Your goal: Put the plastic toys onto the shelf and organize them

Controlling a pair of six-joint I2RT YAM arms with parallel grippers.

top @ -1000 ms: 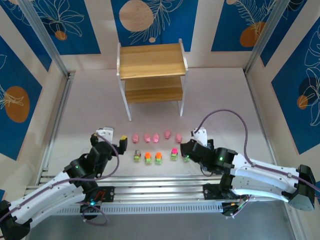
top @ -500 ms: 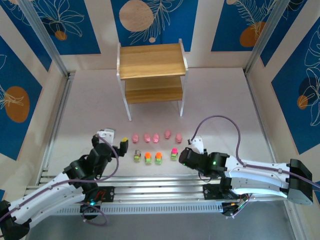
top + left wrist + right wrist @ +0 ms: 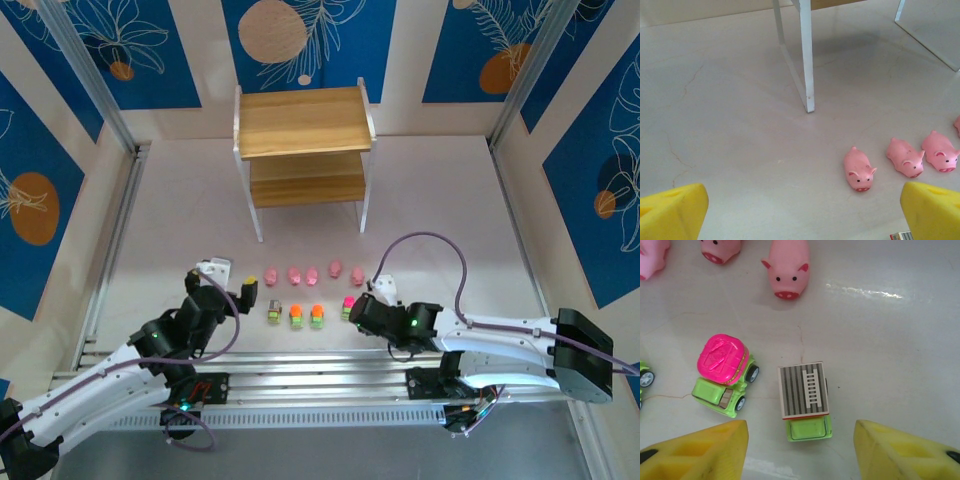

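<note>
The shelf [image 3: 305,150] stands at the back of the table, both wooden boards bare; one white leg [image 3: 806,65] is in the left wrist view. A row of pink pigs [image 3: 312,272] lies in front of it, and below that a row of green toy trucks [image 3: 296,316]. My right gripper [image 3: 801,452] is open over the right end of the truck row, seen from above [image 3: 362,306]. The grey-top ladder truck [image 3: 805,395] sits just ahead of its yellow pads [image 3: 695,452], clear floor on both sides. My left gripper [image 3: 802,215] is open, left of the rows [image 3: 232,282].
A magenta-top truck [image 3: 722,372] sits close to the left of the grey-top one, and a pig [image 3: 788,267] lies beyond it. Three pigs [image 3: 858,170] lie to the right ahead of my left gripper. Metal rails [image 3: 320,370] run along the near edge.
My right gripper has slid left and nearer, over the rightmost truck, and its jaws have narrowed. The left arm has barely moved.
</note>
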